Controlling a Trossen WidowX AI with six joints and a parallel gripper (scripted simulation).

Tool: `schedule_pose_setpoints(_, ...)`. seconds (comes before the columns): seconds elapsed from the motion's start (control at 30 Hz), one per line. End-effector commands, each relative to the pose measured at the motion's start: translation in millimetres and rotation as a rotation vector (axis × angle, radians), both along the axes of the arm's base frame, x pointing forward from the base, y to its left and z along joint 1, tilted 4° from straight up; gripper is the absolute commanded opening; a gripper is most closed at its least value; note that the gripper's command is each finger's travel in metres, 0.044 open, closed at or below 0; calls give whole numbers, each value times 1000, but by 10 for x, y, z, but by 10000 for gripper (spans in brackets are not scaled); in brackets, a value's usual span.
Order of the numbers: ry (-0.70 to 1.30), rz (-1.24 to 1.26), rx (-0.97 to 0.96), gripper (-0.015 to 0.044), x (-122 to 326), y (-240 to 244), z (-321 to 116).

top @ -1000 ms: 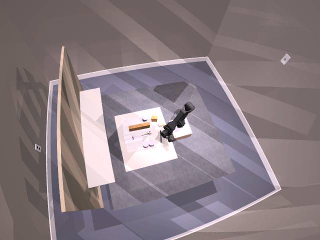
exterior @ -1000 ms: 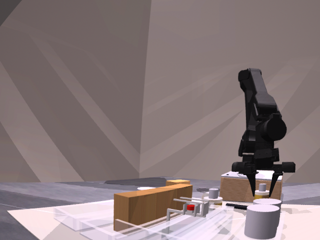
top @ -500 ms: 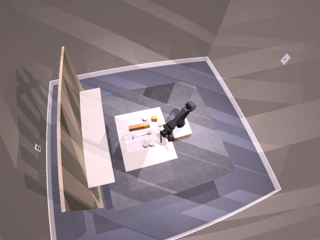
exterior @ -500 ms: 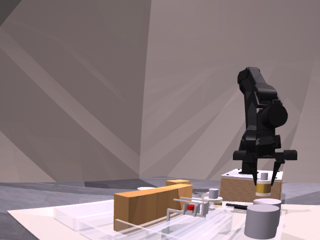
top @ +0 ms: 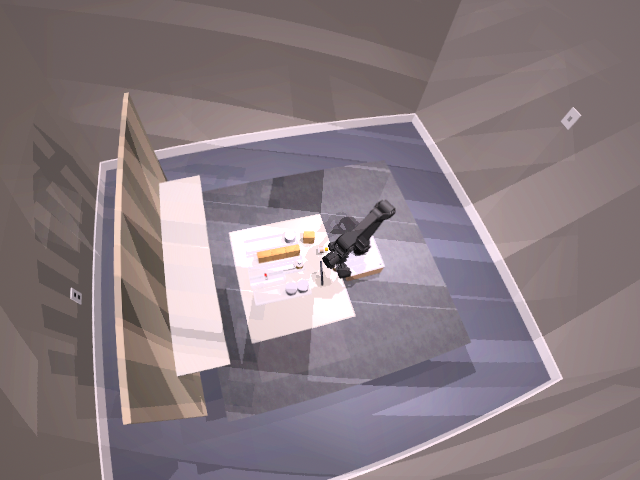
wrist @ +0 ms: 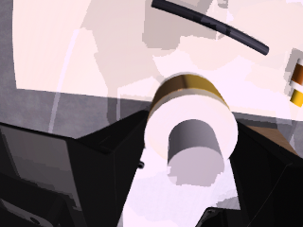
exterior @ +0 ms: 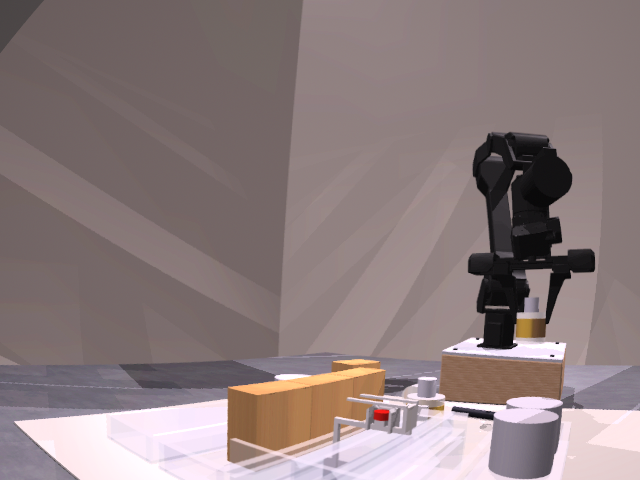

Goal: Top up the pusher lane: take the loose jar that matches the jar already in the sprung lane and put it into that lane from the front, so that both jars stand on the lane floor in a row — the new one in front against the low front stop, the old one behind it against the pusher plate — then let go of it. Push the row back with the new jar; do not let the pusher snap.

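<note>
Claw point(exterior: 532, 315): closed on loose jar point(exterior: 530, 322), black fingers on either side of its body. Jar upright, held clear above the worktop point(exterior: 77, 434), near the arm's wood-sided base block point(exterior: 498, 379). Jar has amber band, white shoulder, grey cap; the wrist view looks down on the cap point(wrist: 195, 151), with a finger point(wrist: 120, 170) at each flank.

Sprung lane point(exterior: 361, 428): clear-walled channel w/ grey wire pusher frame and red piece point(exterior: 381, 414) inside. Matching jar point(exterior: 427, 395) (grey cap, amber band) stands at the lane's far end as seen from the exterior view; contact w/ pusher plate can't be told.

Neighbouring lane: row of wooden blocks point(exterior: 305, 403) end to end, filling much of it. One more wooden block point(exterior: 355, 364) behind, apart.

Nearest clear lane point(exterior: 149, 431): two plain grey cylinders side by side, near right.

Loose on worktop: a thin black rod point(exterior: 471, 411) lying flat, between the lanes and base block.
</note>
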State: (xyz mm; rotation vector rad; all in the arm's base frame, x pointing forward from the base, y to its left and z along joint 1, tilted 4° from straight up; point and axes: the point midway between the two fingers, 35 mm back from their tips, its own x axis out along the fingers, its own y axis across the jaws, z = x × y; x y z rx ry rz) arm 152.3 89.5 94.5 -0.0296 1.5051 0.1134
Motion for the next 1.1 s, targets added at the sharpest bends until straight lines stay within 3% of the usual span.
schedule_pose_setpoints(0.0,0,-2,0,0,3,-10,51)
schedule_pose_setpoints(1.07,-12,-16,-12,0,1204,-754,-355)
